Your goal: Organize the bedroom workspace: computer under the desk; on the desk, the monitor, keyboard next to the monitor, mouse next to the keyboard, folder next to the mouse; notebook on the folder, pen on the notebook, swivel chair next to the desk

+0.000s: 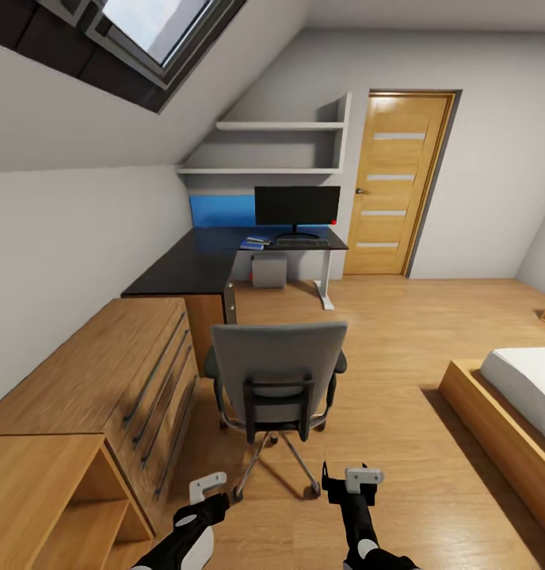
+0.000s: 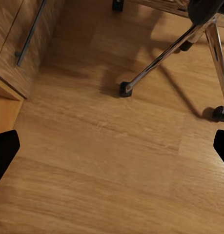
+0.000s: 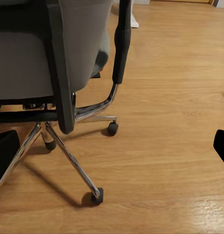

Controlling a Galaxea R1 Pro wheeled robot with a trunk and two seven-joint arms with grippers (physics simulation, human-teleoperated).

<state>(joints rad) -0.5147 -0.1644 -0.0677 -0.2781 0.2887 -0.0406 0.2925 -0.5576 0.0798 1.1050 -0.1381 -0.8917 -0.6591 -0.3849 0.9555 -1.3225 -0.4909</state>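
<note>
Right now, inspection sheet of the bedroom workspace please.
Surface: desk, glossy black top, mostly bare.
Job's things: monitor upright on the desk; keyboard in front of it; blue folder with something lying on it, beside the keyboard; swivel chair apart from the desk, back toward the camera.
Clutter: nothing seen.
Grippers: left pincer and right pincer open, empty.
Cables: nothing seen.
Surroundings: wood cabinet, door, bed.

Grey upholstered swivel chair (image 1: 276,380) stands mid-floor, before the black-topped L-shaped desk (image 1: 197,265); wide black monitor (image 1: 297,207) on desk; light-wood drawer cabinet (image 1: 106,372) left of chair.
</note>
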